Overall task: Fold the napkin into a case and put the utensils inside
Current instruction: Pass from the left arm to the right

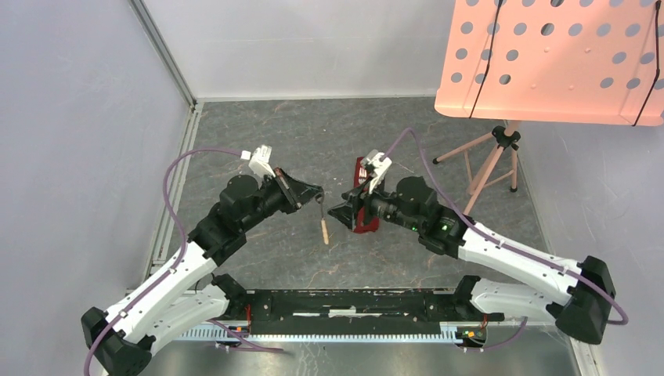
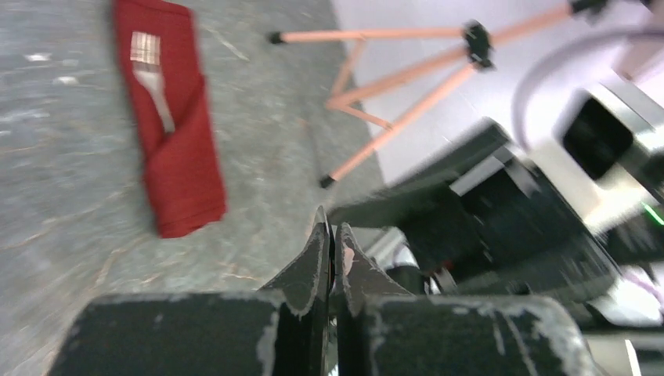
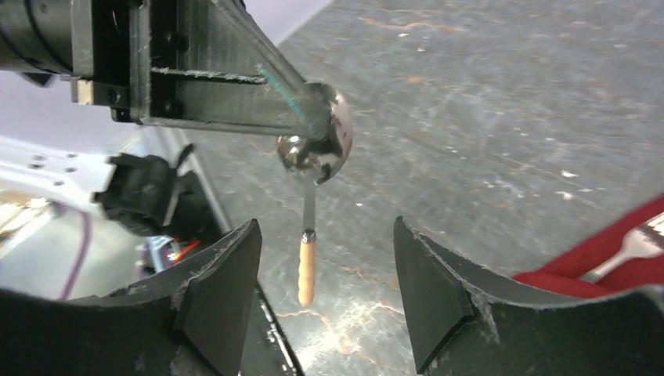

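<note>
- Left tool (image 2: pixel 332 235), shut on the spoon (image 3: pixel 321 149) by its bowl, dangles it near the case (image 2: pixel 180 157); right tool (image 3: pixel 325 235) gapes empty.
- Handle should enter beside the fork (image 2: pixel 153 78).

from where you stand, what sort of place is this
Likely a robot lab test cell, not a dining room: plain white walls enclose a grey stone-look table, and a pink perforated panel stands on a tripod at the right.
</note>
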### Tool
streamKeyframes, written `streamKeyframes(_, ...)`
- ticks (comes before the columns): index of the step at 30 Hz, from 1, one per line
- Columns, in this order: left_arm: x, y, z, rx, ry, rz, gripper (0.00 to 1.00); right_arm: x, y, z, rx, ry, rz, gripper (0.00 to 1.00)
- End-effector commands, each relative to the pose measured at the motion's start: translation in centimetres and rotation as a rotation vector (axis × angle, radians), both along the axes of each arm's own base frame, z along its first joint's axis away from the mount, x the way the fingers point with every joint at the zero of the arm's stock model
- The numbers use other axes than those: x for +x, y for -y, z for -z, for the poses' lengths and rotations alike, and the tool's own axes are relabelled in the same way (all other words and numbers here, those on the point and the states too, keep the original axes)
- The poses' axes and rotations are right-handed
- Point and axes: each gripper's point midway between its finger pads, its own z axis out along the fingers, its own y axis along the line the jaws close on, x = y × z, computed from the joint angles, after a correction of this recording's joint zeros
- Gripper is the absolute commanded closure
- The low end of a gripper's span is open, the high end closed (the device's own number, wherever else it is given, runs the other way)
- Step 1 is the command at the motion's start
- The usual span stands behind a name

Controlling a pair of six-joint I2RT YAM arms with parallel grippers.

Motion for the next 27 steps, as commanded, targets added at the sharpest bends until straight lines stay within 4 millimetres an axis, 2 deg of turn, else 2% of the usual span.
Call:
streamKeyframes(1, 2.4, -5.3, 1.4, 0.141, -0.113, -0.325, 0.98, 3.1, 2.4, -0.4, -0.317, 0.221, 0.369, 0.31)
streamKeyframes(5, 2.9, -7.1, 1.9, 0.175, -0.215, -0.451, 0.98, 1.9, -0.1, -0.7, -0.411, 0.304, 0.452, 0.32)
streamKeyframes(8, 3.1, -7.6, 1.9, 0.164, -0.267, -0.504, 0.98, 1.0, -2.9, -1.1, -0.442, 0.340, 0.448, 0.33)
streamKeyframes(13, 3.2, -7.6, 1.6, 0.140, -0.289, -0.526, 0.98, 1.2, -6.2, 0.1, -0.465, 0.342, 0.423, 0.38)
streamKeyframes(21, 3.1, -7.6, 1.5, 0.124, -0.296, -0.527, 0.98, 1.0, -9.9, 0.6, -0.431, 0.321, 0.359, 0.48)
streamKeyframes(27, 3.0, -7.4, 1.3, 0.113, -0.300, -0.518, 0.98, 1.3, -10.6, 1.5, -0.425, 0.297, 0.363, 0.52)
